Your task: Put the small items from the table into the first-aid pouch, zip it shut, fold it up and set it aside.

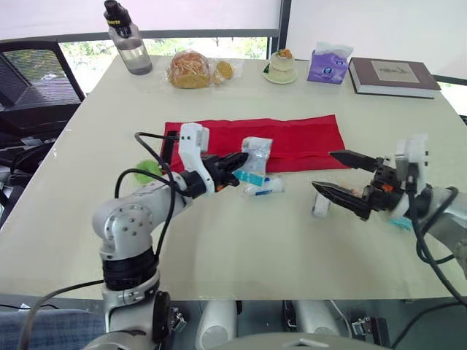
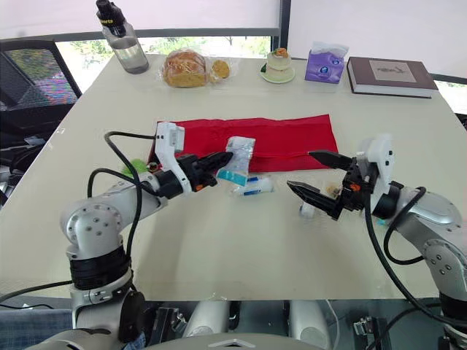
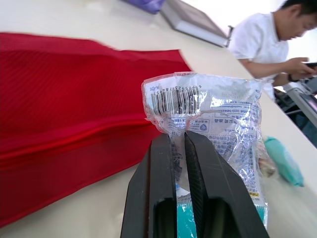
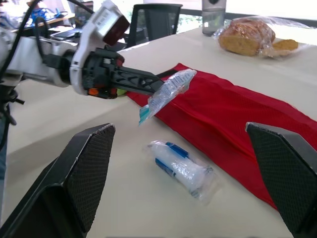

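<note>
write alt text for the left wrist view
The left gripper has its jaws shut on a crinkled clear packet printed with a barcode. Behind it the red pouch lies flat on the table, a teal packet lies nearby, and a person in a white shirt is beyond.

Daylight pours in through the windows (image 1: 87, 62) along the top of the frame — the blinds above them are blown out to near white. The pale surface (image 1: 241, 248) is bright and evenly lit, with a mild sheen toward its far edge. Shadows are soft and short: a faint one under my left end effector (image 1: 241, 162), another beneath my right end effector (image 1: 323, 170). In the left wrist view the crinkled packet (image 3: 213, 119) throws small glints, and the person (image 3: 262, 39) behind it sits in strong backlight. In the right wrist view my own fingers (image 4: 74, 183) loom dark and soft-edged up close.
</note>
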